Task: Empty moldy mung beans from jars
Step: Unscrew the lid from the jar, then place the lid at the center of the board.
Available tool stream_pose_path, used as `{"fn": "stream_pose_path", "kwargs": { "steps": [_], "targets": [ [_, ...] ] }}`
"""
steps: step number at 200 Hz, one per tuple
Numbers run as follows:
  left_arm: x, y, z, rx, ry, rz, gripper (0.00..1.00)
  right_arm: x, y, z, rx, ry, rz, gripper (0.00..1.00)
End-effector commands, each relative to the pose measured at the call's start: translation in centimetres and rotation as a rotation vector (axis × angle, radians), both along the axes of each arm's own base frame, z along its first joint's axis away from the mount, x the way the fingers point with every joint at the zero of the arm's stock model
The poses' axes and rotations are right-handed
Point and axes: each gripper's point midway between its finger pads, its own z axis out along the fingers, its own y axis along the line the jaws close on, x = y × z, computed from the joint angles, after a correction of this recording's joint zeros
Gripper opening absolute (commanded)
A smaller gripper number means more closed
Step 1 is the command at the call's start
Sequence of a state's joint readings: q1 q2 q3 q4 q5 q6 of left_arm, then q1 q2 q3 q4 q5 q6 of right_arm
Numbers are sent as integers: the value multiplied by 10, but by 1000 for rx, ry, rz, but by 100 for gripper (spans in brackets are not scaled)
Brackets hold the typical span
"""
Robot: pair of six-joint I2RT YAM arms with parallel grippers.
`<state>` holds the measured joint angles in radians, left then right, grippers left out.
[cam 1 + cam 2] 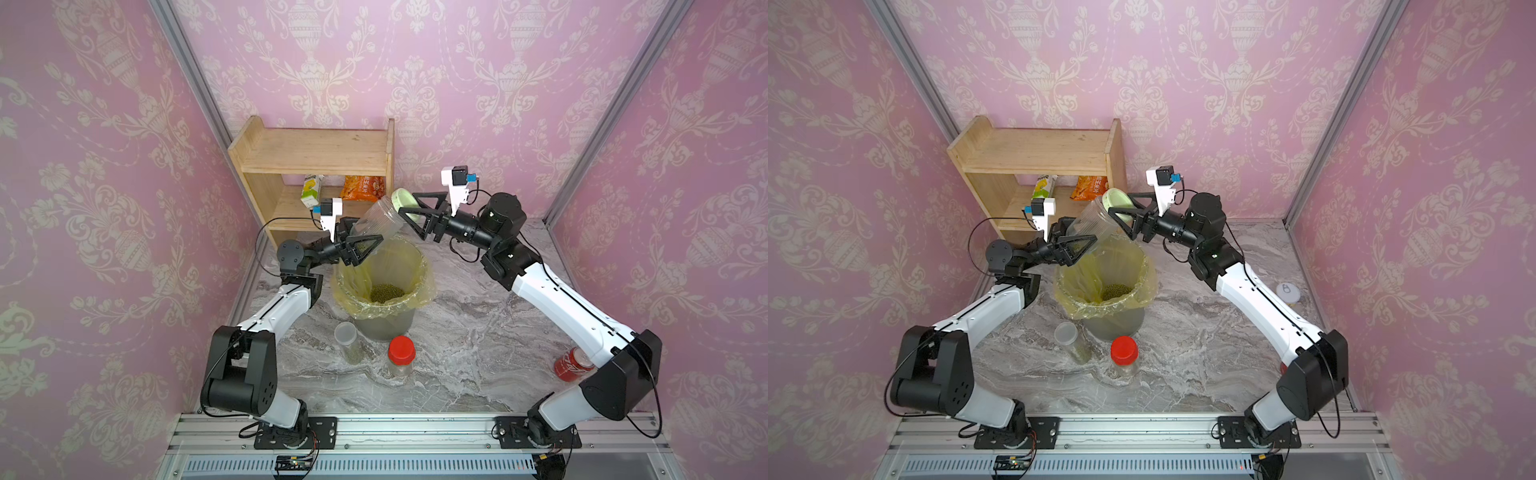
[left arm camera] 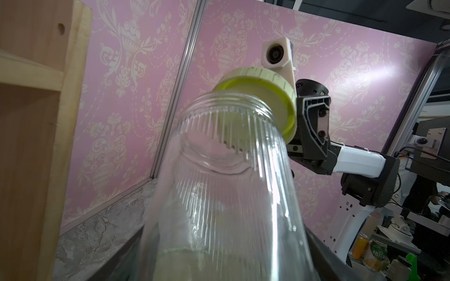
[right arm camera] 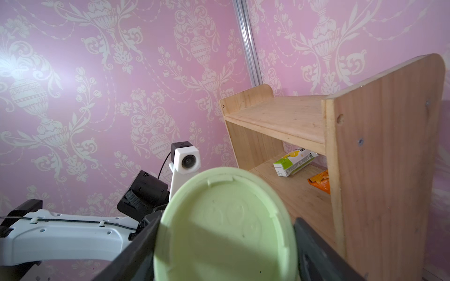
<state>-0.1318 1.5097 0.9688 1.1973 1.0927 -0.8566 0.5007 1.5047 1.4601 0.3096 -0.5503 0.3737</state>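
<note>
My left gripper (image 1: 365,239) (image 1: 1079,230) (image 2: 224,267) is shut on the base of a clear ribbed jar (image 1: 380,218) (image 1: 1094,218) (image 2: 226,182). The jar is tilted over the bin with its open mouth raised. My right gripper (image 1: 407,203) (image 1: 1120,203) (image 3: 225,255) is shut on the pale green lid (image 1: 402,199) (image 2: 263,97) (image 3: 226,219), just beyond that mouth and off its threads. Mung beans (image 1: 386,293) (image 1: 1116,291) lie in the bin. A slim jar (image 1: 347,343) with a translucent lid and a red-lidded jar (image 1: 401,357) stand in front, with beans inside.
The grey bin with its yellow bag (image 1: 419,266) stands at the table's middle. A wooden shelf (image 1: 316,153) with a carton and a snack bag is at the back left, close behind the jar. A red soda can (image 1: 571,363) stands by the right arm.
</note>
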Motion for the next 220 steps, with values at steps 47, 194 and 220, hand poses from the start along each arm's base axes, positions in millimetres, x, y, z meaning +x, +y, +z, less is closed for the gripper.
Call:
{"fn": "stream_pose_path", "kwargs": {
  "steps": [47,194,220],
  "targets": [
    [-1,12,19,67,-57,155,51,6,-91,-61,-125,170,-410,65],
    [-60,-20,27,284,72,148,50,10,-220,-352,-533,748,-1057,65],
    [-69,-19,19,319,118,173,50,14,-222,-385,-575,847,-1056,67]
  ]
}}
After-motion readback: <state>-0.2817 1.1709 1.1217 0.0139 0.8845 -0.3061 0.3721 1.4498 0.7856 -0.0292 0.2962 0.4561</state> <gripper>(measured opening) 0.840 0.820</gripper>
